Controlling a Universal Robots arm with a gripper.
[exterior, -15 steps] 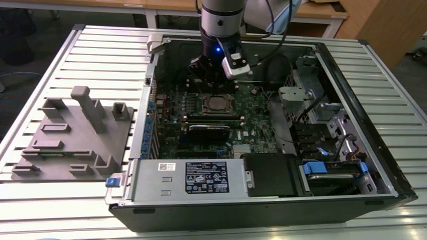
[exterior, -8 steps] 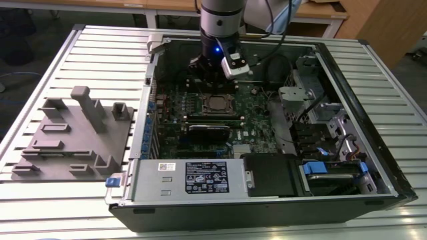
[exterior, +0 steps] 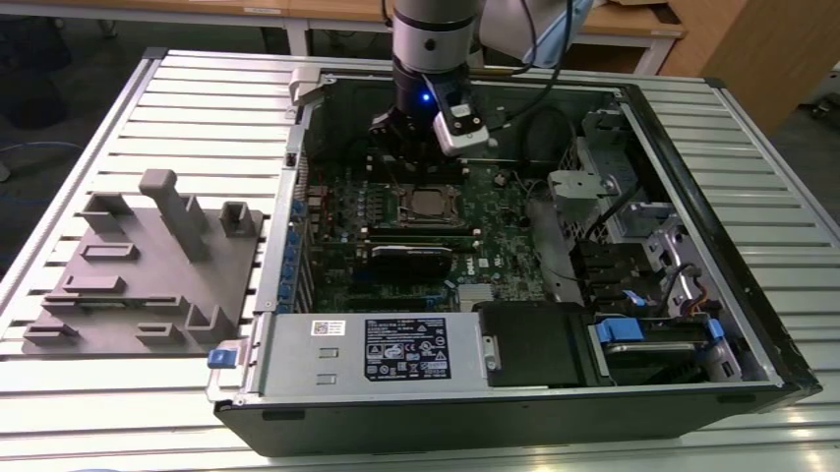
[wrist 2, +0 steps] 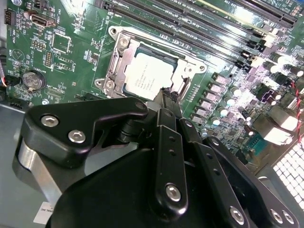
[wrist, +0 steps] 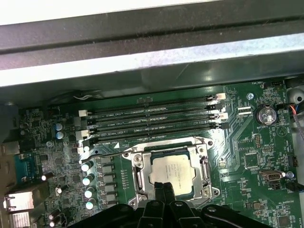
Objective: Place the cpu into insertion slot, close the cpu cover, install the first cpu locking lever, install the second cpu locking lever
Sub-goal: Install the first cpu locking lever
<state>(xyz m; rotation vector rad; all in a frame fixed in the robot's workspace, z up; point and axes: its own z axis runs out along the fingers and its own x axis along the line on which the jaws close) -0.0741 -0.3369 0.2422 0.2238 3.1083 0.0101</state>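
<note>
The cpu [wrist: 172,170] lies flat in the insertion slot [wrist: 142,192] on the green motherboard, its silvery top showing in both wrist views [wrist 2: 146,76]. The cpu cover [wrist 2: 118,59] lies down around the chip as a metal frame [wrist: 205,168]. A thin silvery lever [wrist: 142,147] runs along the socket's side next to the memory slots. My gripper [wrist: 164,189] hangs just over the socket's edge with its black fingers [wrist 2: 166,102] pressed together and nothing between them. In the exterior view the gripper [exterior: 417,157] stands inside the open case, just behind the cpu [exterior: 423,204].
Long black memory slots [wrist: 152,118] lie right beside the socket. The case wall [wrist: 152,52] rises behind them. A black card [exterior: 409,258], the power supply [exterior: 381,349] and drive cages [exterior: 643,246] crowd the case. A grey fixture [exterior: 151,261] sits on the table at the exterior view's left.
</note>
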